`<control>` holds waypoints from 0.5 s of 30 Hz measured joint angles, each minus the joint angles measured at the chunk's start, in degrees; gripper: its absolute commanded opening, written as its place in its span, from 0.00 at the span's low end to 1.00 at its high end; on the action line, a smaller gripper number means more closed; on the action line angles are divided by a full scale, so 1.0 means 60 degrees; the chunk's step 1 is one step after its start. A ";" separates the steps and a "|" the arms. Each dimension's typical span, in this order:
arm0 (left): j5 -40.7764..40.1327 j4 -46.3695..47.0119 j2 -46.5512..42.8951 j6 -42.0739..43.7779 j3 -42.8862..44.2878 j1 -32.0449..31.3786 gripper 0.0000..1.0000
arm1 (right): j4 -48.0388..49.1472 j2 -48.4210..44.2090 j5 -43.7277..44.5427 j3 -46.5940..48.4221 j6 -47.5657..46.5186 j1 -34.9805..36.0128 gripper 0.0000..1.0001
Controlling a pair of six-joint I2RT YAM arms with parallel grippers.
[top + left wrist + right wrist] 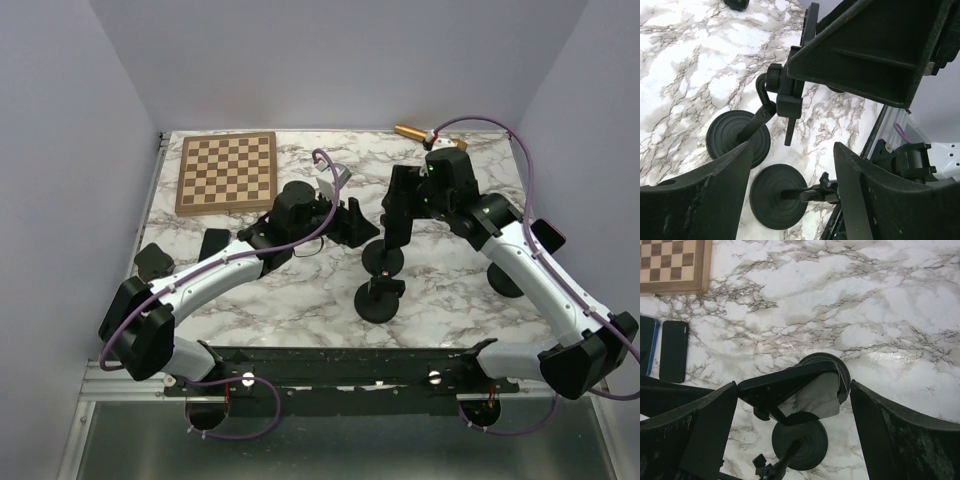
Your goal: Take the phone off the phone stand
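The phone [815, 395] stands in a black phone stand [383, 262], its glossy screen mirroring the marble. My right gripper [792, 390] is open and straddles the phone from above, one finger on each side, with a narrow gap on the right. In the top view this gripper [397, 225] hides most of the phone. My left gripper [792, 150] is open with nothing between its fingers; it hovers just left of the stands [355, 225]. Its camera shows the stand's round base [737, 137] and clamp [785, 95].
A second round-based stand [378, 300] sits just in front of the first. A chessboard [227, 172] lies at the back left and a brass-coloured object [412, 131] at the back edge. Two phones [673, 351] lie flat on the marble table [450, 290] to the left.
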 measured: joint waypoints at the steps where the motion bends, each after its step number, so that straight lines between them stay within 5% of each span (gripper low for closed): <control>1: -0.0007 -0.0011 -0.0040 0.0000 -0.0055 0.0022 0.75 | -0.0007 0.0087 0.0106 0.0055 0.0004 0.0066 0.99; 15: -0.0164 -0.0295 -0.0229 -0.0004 -0.0357 0.0164 0.77 | -0.0237 0.0670 0.1869 0.0175 0.0153 0.0911 0.76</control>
